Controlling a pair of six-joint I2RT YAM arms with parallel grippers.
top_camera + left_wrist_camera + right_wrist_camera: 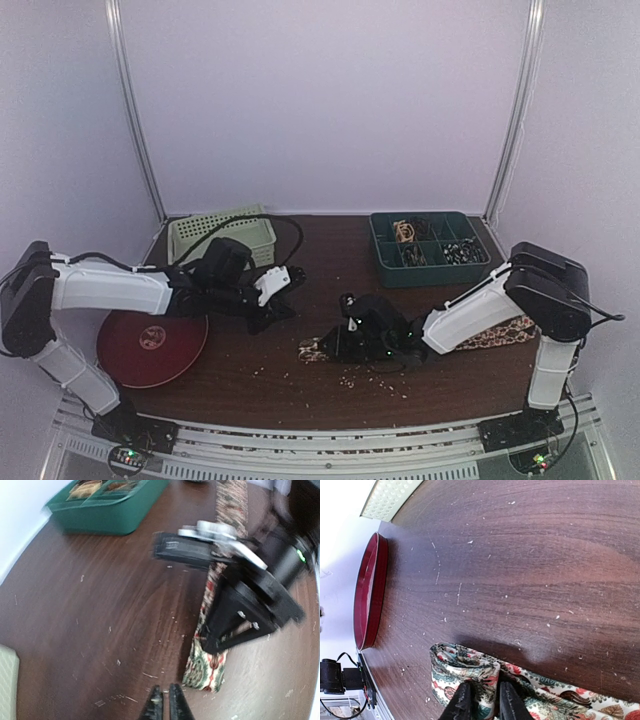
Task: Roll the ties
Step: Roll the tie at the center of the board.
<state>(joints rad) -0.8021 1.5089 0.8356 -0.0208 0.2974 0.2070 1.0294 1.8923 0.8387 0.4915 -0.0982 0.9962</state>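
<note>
Necktie (470,672) of soft cloth, busily patterned in cream, tan and red, lies flat on the dark wooden table (520,555). Its folded-over end is pinched between our right gripper's (484,687) nearly closed fingers, and the rest runs off to one side of them. Our left gripper (164,692), fingers almost touching and holding nothing, hovers just short of that end. We judge the cloth light, limp and quick to unroll, so the fold is the place to hold.

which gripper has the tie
The right gripper: it pinches the folded end of the tie. The left gripper is shut on nothing, over bare table beside the tie's end.
</note>
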